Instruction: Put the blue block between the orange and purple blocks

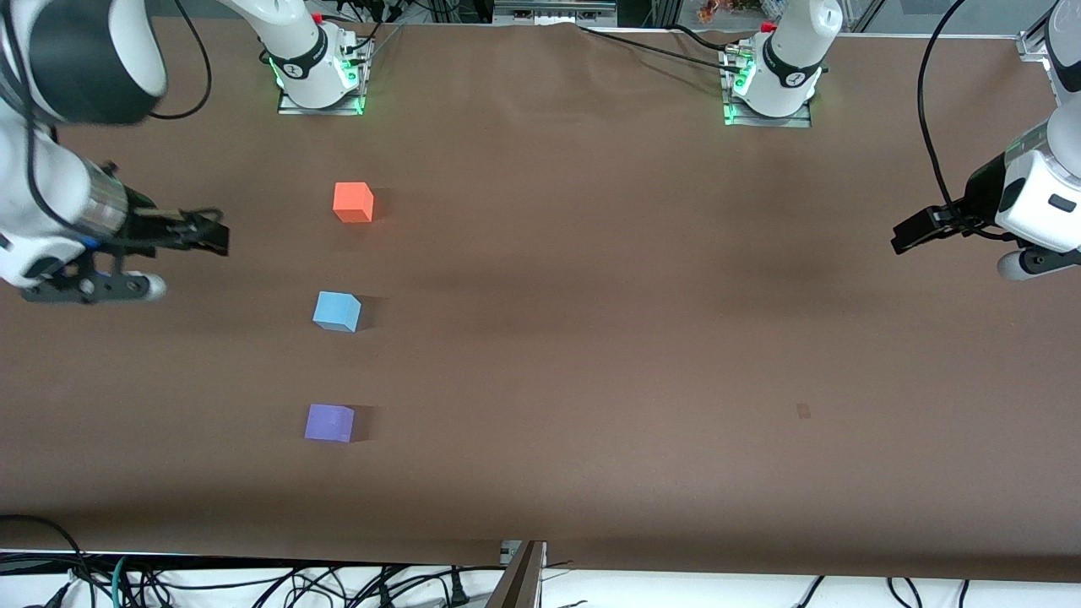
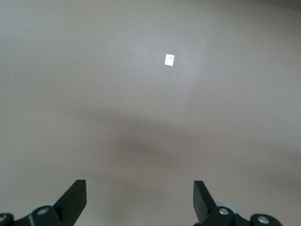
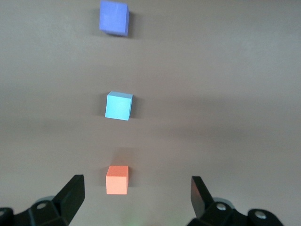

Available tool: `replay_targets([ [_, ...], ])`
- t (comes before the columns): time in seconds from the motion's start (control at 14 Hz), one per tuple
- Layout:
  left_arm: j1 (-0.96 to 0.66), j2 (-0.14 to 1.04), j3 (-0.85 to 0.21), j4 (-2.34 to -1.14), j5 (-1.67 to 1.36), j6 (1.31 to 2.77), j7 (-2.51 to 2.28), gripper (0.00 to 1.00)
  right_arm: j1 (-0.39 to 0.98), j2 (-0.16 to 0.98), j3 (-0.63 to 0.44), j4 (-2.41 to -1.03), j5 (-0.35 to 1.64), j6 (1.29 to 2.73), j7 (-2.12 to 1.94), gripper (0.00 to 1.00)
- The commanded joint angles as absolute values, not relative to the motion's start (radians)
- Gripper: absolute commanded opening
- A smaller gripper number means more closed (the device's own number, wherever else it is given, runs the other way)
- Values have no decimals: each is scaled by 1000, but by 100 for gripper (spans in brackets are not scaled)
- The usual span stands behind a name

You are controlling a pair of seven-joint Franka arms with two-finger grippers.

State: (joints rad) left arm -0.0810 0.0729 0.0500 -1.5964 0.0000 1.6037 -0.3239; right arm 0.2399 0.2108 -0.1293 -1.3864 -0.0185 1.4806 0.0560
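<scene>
Blue block (image 1: 337, 311) between two blocks

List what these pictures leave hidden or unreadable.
- Small pale mark on the table: too small to identify in the left wrist view.
- Left gripper and right gripper: bases cut off by the wrist views' edges.
- Purple block, orange block, blue block: undersides hidden.

We note even overhead light, soft shadows beside each cube, faint banding across the table (image 1: 591, 338), and both wrist views slightly soft.
</scene>
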Motion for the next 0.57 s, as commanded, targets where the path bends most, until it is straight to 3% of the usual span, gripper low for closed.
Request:
replay_targets([
  [0.0, -72, 69, 48, -1588, -8, 1588, -296, 100, 189, 60, -78, -1518, -38, 1558, 54, 100],
  [0.21, -74, 69, 48, -1588, -8, 1588, -296, 100, 179, -49, -77, -1650, -35, 1575, 48, 100],
  [0.5, -74, 67, 44, -1588, -8, 1588, -296, 100, 179, -43, -77, -1652, -46, 1556, 44, 100],
])
